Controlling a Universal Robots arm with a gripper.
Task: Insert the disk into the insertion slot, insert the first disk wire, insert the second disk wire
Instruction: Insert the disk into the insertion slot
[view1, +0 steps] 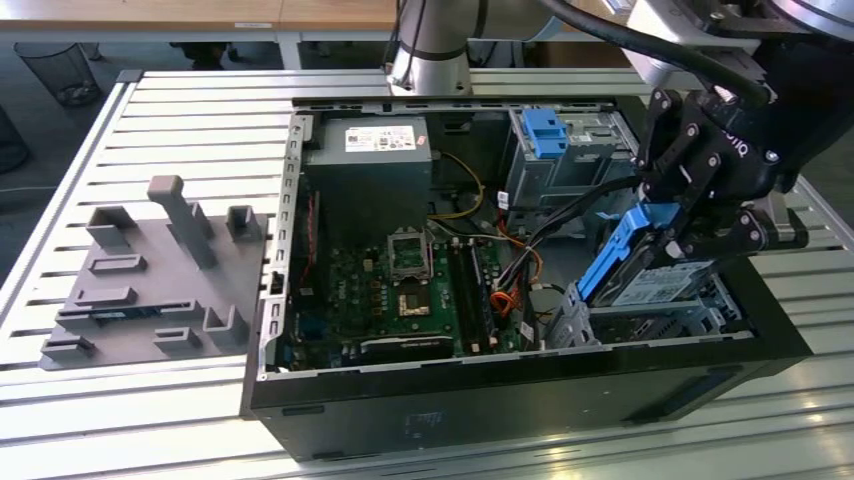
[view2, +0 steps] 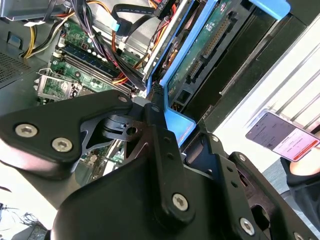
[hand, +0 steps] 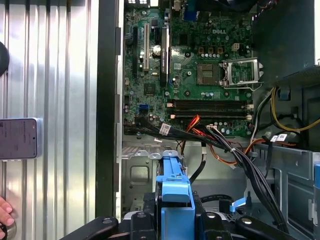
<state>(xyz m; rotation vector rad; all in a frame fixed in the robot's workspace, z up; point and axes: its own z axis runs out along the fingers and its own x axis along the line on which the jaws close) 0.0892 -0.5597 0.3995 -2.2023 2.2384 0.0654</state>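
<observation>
The disk (view1: 657, 272) hangs steeply tilted in its blue carrier (view1: 617, 250). Its lower end is at the mouth of the insertion slot (view1: 661, 322), the low metal cage in the near corner of the computer case (view1: 534, 385) on the exterior view's right. I cannot tell whether disk and cage touch. The gripper (view1: 683, 240) is clamped on the disk's upper part. In the second wrist view its black fingers (view2: 155, 125) press on the carrier's edge, and the disk's green underside (view2: 212, 47) faces the camera. In the first wrist view the carrier (hand: 172, 192) stands edge-on above the cage (hand: 137, 172). Loose cables (view1: 534, 250) run just beside the disk, between it and the motherboard (view1: 400, 290). Behind stands a taller bay (view1: 561, 150). The case rests on a slatted table (view1: 174, 100), with a grey fixture plate (view1: 147, 290) close beside the case.
</observation>
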